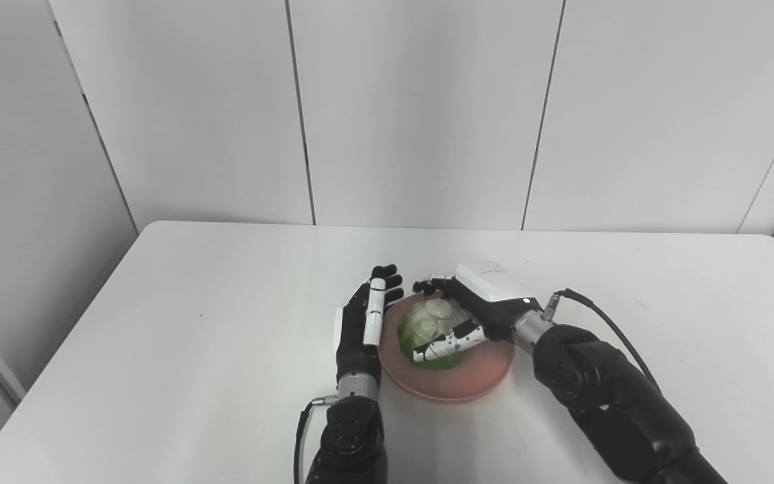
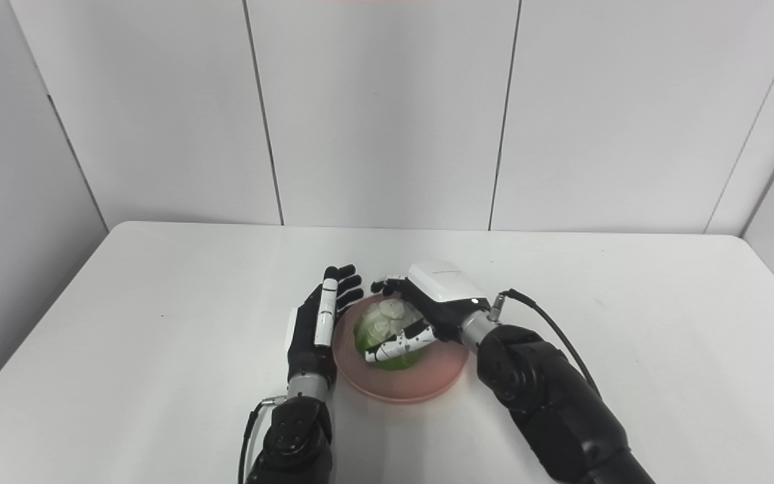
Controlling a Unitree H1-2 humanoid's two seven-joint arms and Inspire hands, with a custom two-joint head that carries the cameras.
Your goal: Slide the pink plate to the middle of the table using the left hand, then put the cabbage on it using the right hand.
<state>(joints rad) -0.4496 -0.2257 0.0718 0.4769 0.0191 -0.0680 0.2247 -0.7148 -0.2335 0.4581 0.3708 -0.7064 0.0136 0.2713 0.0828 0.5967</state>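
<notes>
The right hand (image 1: 474, 306) is seen curled over the cabbage (image 1: 431, 325), with the thumb over its near side and the fingers reaching past its far side; whether the cabbage is gripped cannot be told. The cabbage is set on the left part of the pink plate (image 1: 461, 380); whether it rests fully on the plate cannot be told. The left hand (image 1: 364, 321) is held flat and upright, fingers straight and close together, holding nothing, placed just beside the plate's left rim; contact with the rim cannot be confirmed. The plate is found near the middle of the white table (image 1: 192, 336), somewhat toward the near edge. Bare tabletop is left on every side, with wide stretches to the left and right edges and toward the far edge by the wall (image 1: 414, 114)
</notes>
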